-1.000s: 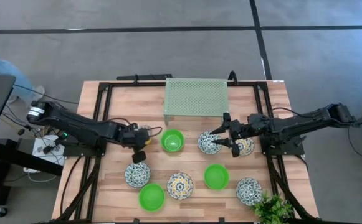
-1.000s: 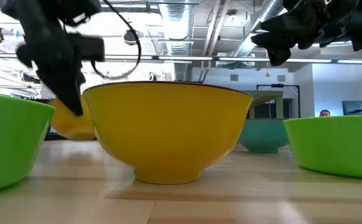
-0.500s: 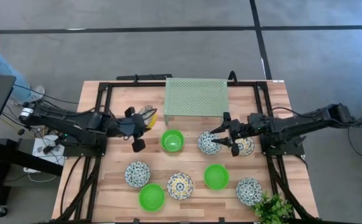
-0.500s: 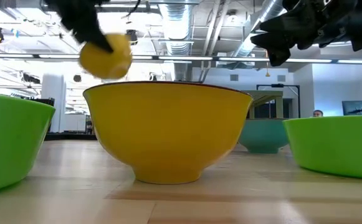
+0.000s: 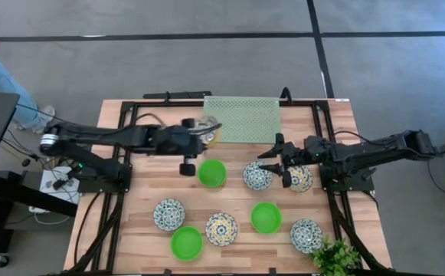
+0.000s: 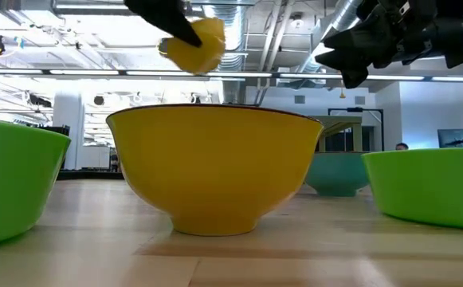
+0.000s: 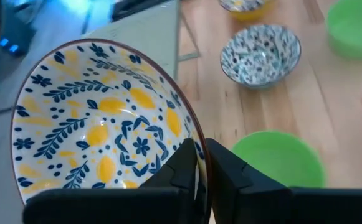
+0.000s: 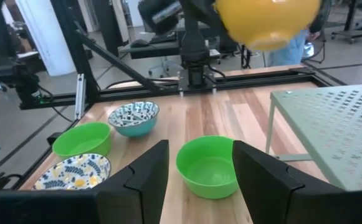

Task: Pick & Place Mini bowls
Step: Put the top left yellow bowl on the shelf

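Observation:
My left gripper (image 5: 201, 132) is shut on a white bowl with yellow lemons and blue leaves (image 7: 100, 124), held in the air at the left edge of the green mesh rack (image 5: 241, 119). The low view shows this bowl's yellow outside (image 6: 195, 44) high above the table. My right gripper (image 5: 272, 164) is open and hovers above the table between a blue-patterned bowl (image 5: 257, 175) and a yellow-centred bowl (image 5: 299, 179). In the right wrist view a green bowl (image 8: 207, 165) stands ahead of its spread fingers (image 8: 137, 180). My left gripper pinches the bowl's rim (image 7: 196, 146), one finger inside the bowl and one outside. The fingers come from the table's left. The bowl is lifted clear of the table and tipped on its side, its inside facing back toward the wrist.
Bowls stand on their bases across the wooden table: green ones (image 5: 211, 173), (image 5: 266, 217), (image 5: 186, 242) and patterned ones (image 5: 168, 214), (image 5: 221, 228), (image 5: 305, 234). A leafy plant (image 5: 333, 257) sits at the near right corner. A person's leg (image 5: 0, 77) shows beyond the table's left.
My left gripper has carried the lemon-patterned bowl up from just above the table at the left, then toward the right and far side, to the rack's left edge. The bowl has risen steadily in the low view. The other bowls have stayed put.

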Motion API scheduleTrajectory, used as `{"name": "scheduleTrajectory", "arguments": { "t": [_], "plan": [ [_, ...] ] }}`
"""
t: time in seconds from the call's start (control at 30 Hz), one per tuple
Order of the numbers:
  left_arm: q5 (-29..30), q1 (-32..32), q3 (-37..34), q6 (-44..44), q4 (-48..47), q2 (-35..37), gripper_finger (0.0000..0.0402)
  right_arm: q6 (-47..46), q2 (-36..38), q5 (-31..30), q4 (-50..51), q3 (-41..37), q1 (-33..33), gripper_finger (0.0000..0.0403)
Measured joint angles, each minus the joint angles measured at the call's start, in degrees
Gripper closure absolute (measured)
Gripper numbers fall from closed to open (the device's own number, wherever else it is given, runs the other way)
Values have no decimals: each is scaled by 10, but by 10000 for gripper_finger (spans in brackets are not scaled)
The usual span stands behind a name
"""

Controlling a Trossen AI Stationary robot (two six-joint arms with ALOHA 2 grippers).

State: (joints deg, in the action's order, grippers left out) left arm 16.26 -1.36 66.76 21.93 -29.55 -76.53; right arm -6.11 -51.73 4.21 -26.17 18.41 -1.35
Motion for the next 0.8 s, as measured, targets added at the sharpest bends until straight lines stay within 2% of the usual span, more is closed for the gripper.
{"name": "scheduleTrajectory", "arguments": {
  "t": [0.13, 0.23, 0.5, 0.8],
  "plan": [
    [-49, 44, 37, 88, 0, -65, 377, 0, 0, 0, 0, 0, -5, 230],
    [-56, 76, 57, 132, -9, -103, 377, 0, 0, 0, 0, 0, -8, 230],
    [-58, 149, 65, 139, -26, -133, 376, 0, 0, 2, 2, 0, -11, 230],
    [-106, 185, 63, 156, -26, -134, 376, 0, 0, 2, 15, 0, -11, 230]
  ]
}}
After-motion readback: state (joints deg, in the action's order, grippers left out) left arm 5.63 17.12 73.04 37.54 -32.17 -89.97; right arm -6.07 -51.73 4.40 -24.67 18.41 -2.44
